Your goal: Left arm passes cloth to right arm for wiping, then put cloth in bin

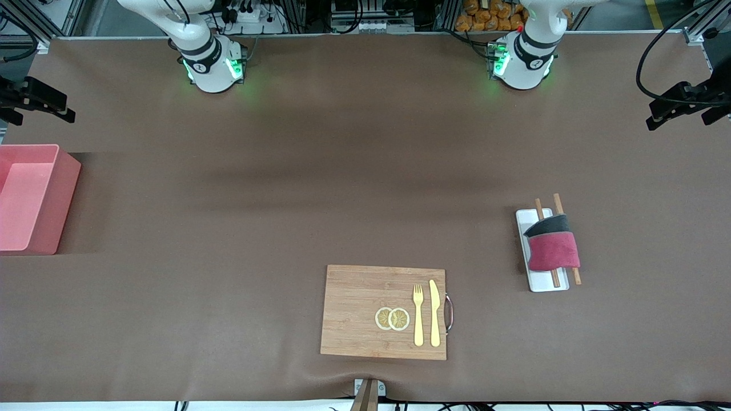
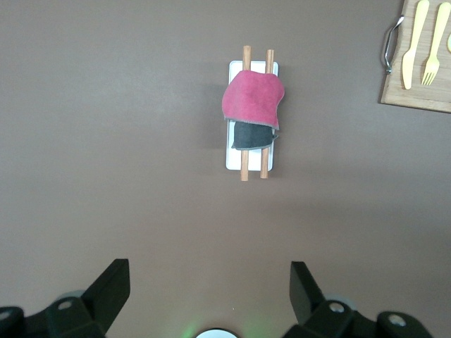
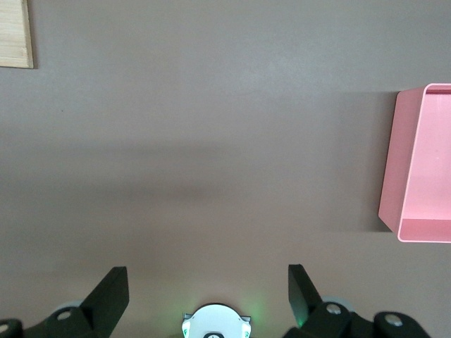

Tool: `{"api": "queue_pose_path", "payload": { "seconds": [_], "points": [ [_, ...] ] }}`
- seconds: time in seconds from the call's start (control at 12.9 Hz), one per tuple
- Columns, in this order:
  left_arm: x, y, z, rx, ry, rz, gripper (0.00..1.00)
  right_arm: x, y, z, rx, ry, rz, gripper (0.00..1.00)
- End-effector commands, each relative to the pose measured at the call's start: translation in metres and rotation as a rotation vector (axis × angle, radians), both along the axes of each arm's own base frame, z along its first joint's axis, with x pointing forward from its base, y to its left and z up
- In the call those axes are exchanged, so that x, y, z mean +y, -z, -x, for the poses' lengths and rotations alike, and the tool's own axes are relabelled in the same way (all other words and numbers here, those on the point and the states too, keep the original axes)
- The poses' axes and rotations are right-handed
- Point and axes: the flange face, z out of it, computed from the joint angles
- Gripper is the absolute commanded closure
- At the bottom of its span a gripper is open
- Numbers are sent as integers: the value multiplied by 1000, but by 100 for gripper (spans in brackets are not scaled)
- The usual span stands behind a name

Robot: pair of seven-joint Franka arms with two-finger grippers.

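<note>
Left gripper [image 2: 206,296]: jaws spread wide and empty, held high above bare table near its own base; the cloth lies well ahead of its fingertips, out toward the front camera.
Right gripper [image 3: 204,296]: also wide apart, holding nothing, high over bare table by its base; this arm waits.
Cloth [image 1: 551,245]: crimson fold with a dark grey side, draped across a pair of wooden chopsticks [image 1: 556,240] on a small white tray [image 1: 547,283], toward the left arm's end of the table. Untouched by either gripper.
Bin [image 1: 43,200]: pink box at the right arm's end, well apart from the cloth and off to one side of the right gripper's fingers; it looks empty, though part of it is cut off at the frame edge.
Cutting board [image 1: 365,311]: wooden, with a metal handle, nearer the front camera than the cloth; carries a yellow fork [image 1: 418,315], a yellow knife [image 1: 434,313] and two citrus slices [image 1: 392,318].
Stage: nothing begun; the pick-up comes first.
Risk, pick-up: the cloth rests on the chopsticks, so fingers closing low may pinch a stick with the fabric, or roll the sticks and skid the light tray.
Risk, grip: pinching only the top fold would let the rest unfurl and drag.
Risk, handover: a soft, drooping cloth offers the right gripper little to seize; released too soon, it drops.
</note>
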Motion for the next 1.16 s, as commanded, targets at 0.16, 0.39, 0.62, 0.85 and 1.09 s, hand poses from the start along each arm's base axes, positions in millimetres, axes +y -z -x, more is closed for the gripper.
{"api": "queue_pose_path", "payload": {
  "seconds": [0.16, 0.39, 0.62, 0.85, 1.09],
  "points": [
    [-6, -9, 7, -8, 23, -27, 0, -3, -2, 1, -3, 0, -11, 0],
    [-4, -6, 8, 10, 55, -28, 0, -3, -2, 1, -3, 0, -11, 0],
    [-10, 3, 4, 41, 72, -24, 0, -3, -2, 1, -3, 0, -11, 0],
    [-13, 28, -6, 88, 71, -23, 0, -2, -2, 1, -3, -2, -11, 0],
    [-12, 84, -23, 61, 72, -8, 0, -2, -2, 1, -3, -2, -14, 0]
  ]
}}
